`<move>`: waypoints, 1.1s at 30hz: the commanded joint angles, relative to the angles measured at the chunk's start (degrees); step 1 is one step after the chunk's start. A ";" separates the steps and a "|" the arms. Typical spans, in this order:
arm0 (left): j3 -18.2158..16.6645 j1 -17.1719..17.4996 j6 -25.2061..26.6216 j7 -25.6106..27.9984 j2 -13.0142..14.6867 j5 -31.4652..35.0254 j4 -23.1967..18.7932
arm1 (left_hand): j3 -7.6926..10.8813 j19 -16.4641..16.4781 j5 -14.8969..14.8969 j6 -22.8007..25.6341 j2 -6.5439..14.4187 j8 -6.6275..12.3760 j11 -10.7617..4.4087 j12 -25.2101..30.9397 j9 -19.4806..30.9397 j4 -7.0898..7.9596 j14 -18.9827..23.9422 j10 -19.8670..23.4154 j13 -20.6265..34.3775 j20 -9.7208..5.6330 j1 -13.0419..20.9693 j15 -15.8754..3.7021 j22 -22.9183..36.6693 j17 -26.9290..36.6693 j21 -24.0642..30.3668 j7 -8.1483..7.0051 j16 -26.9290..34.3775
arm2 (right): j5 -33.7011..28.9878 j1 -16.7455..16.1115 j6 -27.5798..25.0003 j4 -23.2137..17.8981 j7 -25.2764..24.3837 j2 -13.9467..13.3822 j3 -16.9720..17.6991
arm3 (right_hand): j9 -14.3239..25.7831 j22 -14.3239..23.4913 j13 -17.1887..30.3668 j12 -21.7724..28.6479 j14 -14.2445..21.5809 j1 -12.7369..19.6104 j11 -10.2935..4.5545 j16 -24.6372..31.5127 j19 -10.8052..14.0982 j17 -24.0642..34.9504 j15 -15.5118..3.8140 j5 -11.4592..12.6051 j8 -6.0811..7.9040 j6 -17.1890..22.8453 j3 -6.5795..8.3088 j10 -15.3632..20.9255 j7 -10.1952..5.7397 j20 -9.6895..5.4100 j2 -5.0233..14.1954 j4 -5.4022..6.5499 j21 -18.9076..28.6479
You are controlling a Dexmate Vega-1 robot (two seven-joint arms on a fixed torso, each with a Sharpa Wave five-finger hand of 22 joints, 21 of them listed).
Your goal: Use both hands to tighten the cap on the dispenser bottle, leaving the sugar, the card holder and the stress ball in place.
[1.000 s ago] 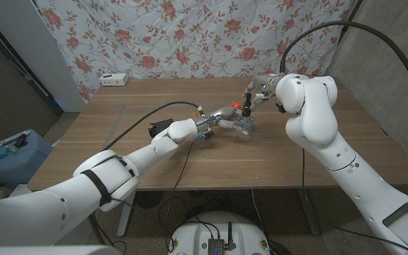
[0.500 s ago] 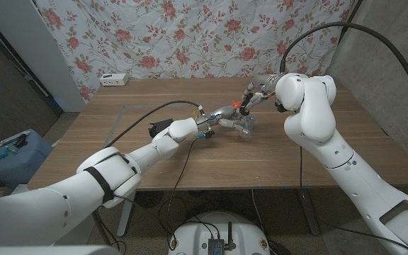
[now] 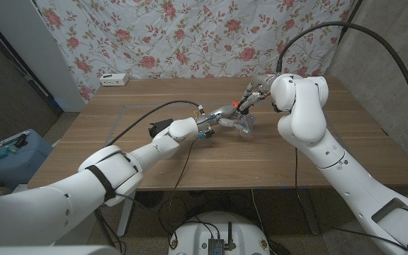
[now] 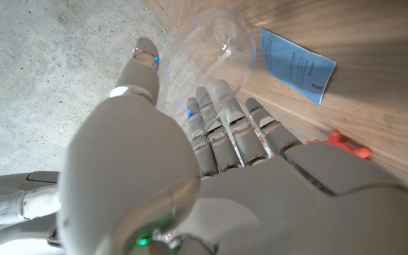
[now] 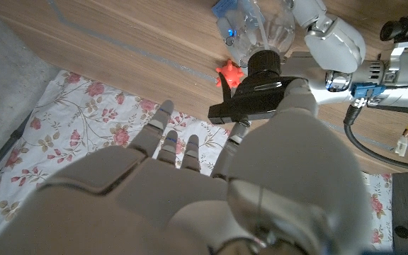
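On table (image 3: 154,152), blue label (image 4: 296,65), text illegible

The head view looks down from above the robot's shoulders across the whole wooden table (image 3: 154,159) toward the flowered curtain (image 3: 190,35) at the frame's top, standing well back, with the arms entering from the bottom corners; the left wrist view sits very close behind the left hand (image 4: 211,163), facing the clear dispenser bottle (image 4: 214,39) at upper centre. The right wrist view looks from close behind the right hand (image 5: 190,184) at the same bottle (image 5: 261,32) and its black cap (image 5: 264,64) at the frame's top; all three views share the bottle and the wood around it.
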 commanded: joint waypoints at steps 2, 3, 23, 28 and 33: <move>0.01 -0.09 0.07 -0.01 -0.09 -0.11 0.47 | 5.07 0.36 0.36 6.21 7.37 0.43 0.09 0.30 0.18 4.69 0.06 0.53 0.10 -1.98 -3.12 -3.40 0.14 0.03 0.12 -1.22 0.18 | -8.45 -1.49 1.82 1.73 -0.66 3.72 -0.50 | -0.08 -0.02 0.13 0.66 1.84 -0.94 0.22 0.56 2.07 -0.11 -0.61 -0.32 0.82 3.10 -0.46 2.66 -0.08 -0.51 0.03 0.20 0.59; 0.03 -0.09 0.12 -0.03 -0.05 -0.09 0.42 | 5.06 0.36 0.36 6.22 7.38 0.43 0.07 0.29 0.18 4.71 0.03 0.52 0.09 -1.97 -3.15 -3.39 0.14 0.04 0.12 -1.22 0.17 | -9.09 -1.65 2.03 1.89 -0.64 4.07 -0.45 | -0.10 -0.02 0.13 0.71 2.02 -0.94 0.15 0.61 2.19 -0.12 -0.63 -0.33 0.78 3.11 -0.47 2.87 0.10 -0.56 0.02 0.18 0.61; 0.08 -0.52 -0.21 -0.27 -0.50 -0.21 1.55 | 5.05 0.36 0.34 6.27 7.39 0.44 0.10 0.30 0.18 4.78 0.05 0.48 0.11 -1.78 -3.28 -3.24 0.14 0.05 0.12 -1.16 0.20 | -13.30 -5.13 4.79 3.18 -4.83 9.08 1.64 | -0.43 -0.01 0.05 1.83 7.09 -2.13 0.38 1.81 6.53 -0.09 -2.89 -0.72 1.81 10.48 -0.86 9.46 2.67 -1.77 0.74 0.50 0.97; 0.05 -0.42 -0.04 -0.18 -0.36 -0.21 1.28 | 5.02 0.38 0.33 6.28 7.42 0.44 -0.01 0.34 0.18 4.75 -0.03 0.58 0.12 -1.62 -3.23 -3.21 0.14 0.11 0.13 -1.13 0.23 | -14.09 -5.57 5.16 3.69 -6.24 9.81 1.64 | -0.50 0.00 0.01 2.34 9.18 -2.38 0.47 2.25 8.28 -0.13 -3.99 -0.92 2.01 12.84 -1.01 12.21 3.34 -2.02 0.92 0.57 1.14; 0.04 -0.46 -0.01 -0.18 -0.40 -0.24 1.37 | 5.03 0.40 0.33 6.31 7.43 0.45 0.01 0.33 0.18 4.73 -0.06 0.52 0.13 -1.60 -3.22 -3.22 0.15 0.12 0.14 -1.13 0.23 | -15.08 -5.97 5.43 4.40 -7.95 10.46 1.40 | -0.56 0.01 -0.05 2.63 11.26 -2.64 0.41 2.55 9.87 -0.18 -4.78 -1.18 2.63 16.55 -1.17 14.68 4.25 -2.43 1.23 0.71 1.14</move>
